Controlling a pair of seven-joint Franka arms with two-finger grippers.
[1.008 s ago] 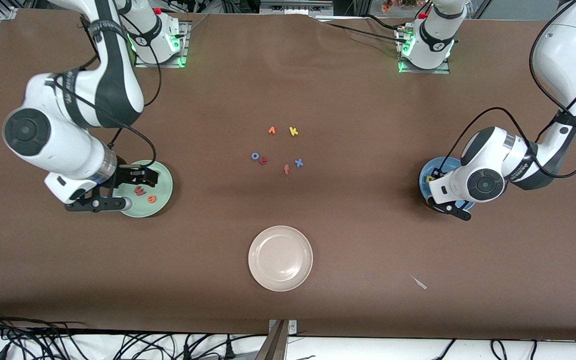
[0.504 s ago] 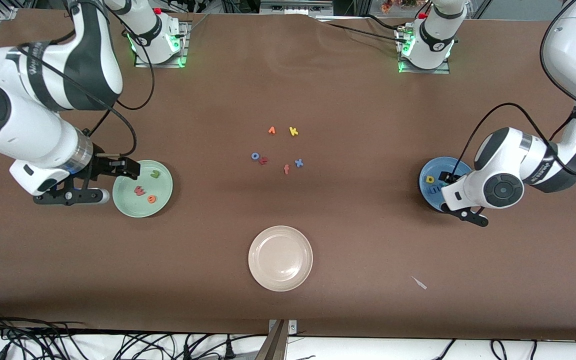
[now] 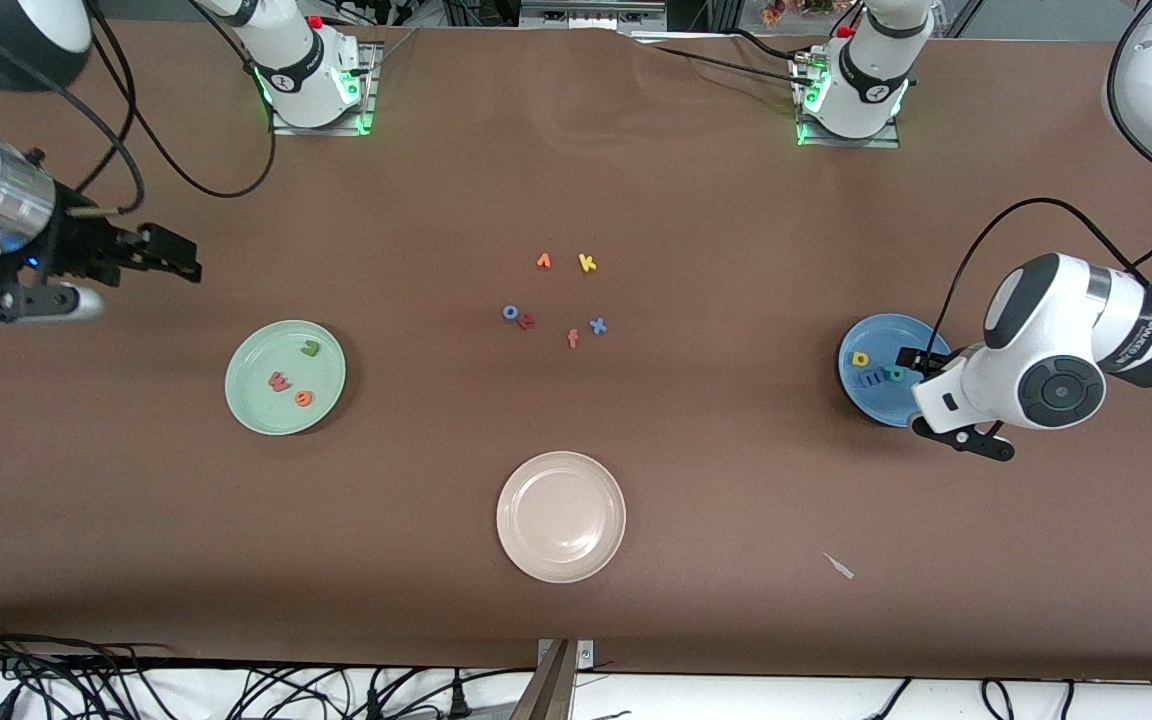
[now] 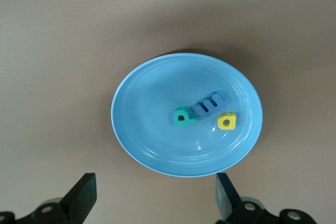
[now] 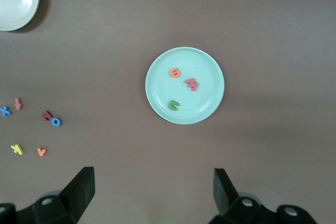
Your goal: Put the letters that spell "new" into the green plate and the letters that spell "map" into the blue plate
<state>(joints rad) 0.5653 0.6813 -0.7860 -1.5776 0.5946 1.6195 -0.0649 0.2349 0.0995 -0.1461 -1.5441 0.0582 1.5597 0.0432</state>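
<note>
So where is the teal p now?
The teal p lies in the blue plate at the left arm's end, touching the blue m.

m (image 4: 209,103), a (image 4: 227,121), p (image 4: 182,116) in blue plate (image 4: 142,124)

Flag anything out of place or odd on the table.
Only a small pale scrap on the brown table, toward the left arm's end, nearer the camera than the blue plate. It belongs to no letter or plate.

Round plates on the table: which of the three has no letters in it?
The cream-white round plate, nearest the front camera. The pale green plate and the blue plate each hold three small foam letters.
</note>
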